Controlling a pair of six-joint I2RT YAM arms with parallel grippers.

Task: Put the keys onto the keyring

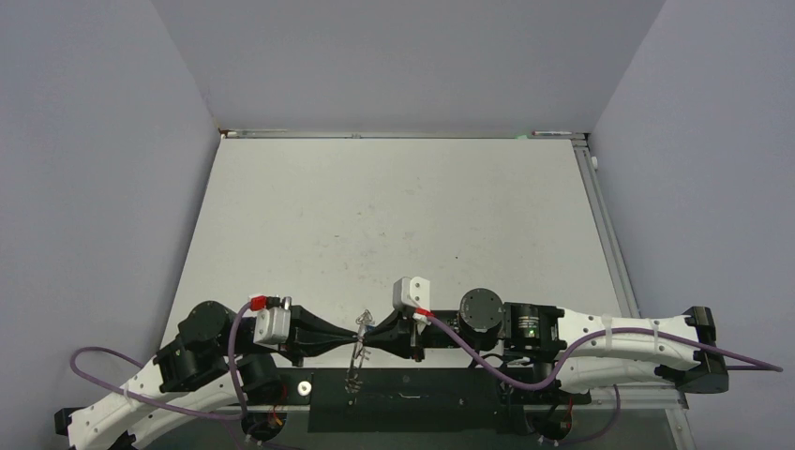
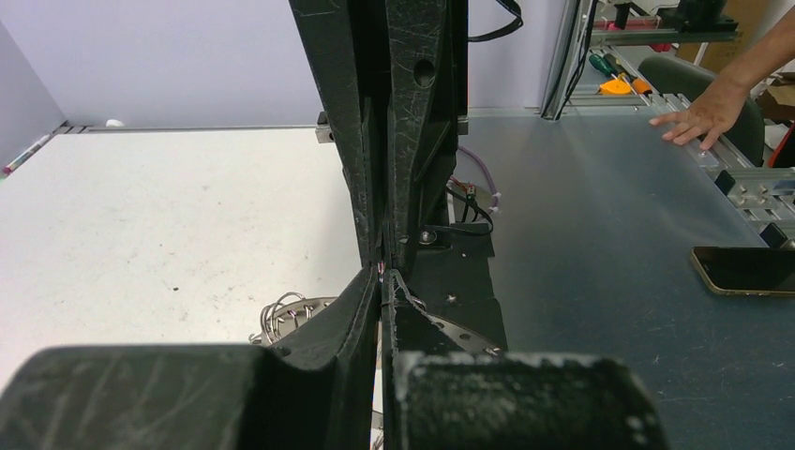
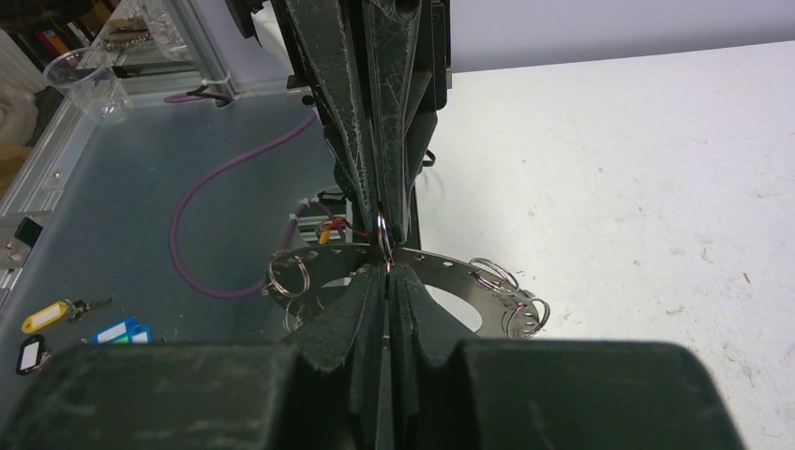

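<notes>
Both reach inward: left white-and-black arm [image 1: 131,398] and right white-and-black arm [image 1: 637,342], forearms low and near-horizontal, meeting nose to nose at centre. The left black two-finger gripper [image 1: 353,335] has its jaws fully closed, and the right black two-finger gripper [image 1: 375,330] likewise, scuffed black fingers [image 3: 370,300] pressed flat together. Tips are touching or just about, and each wrist view shows its own pair end-on to the opposite pair.
</notes>
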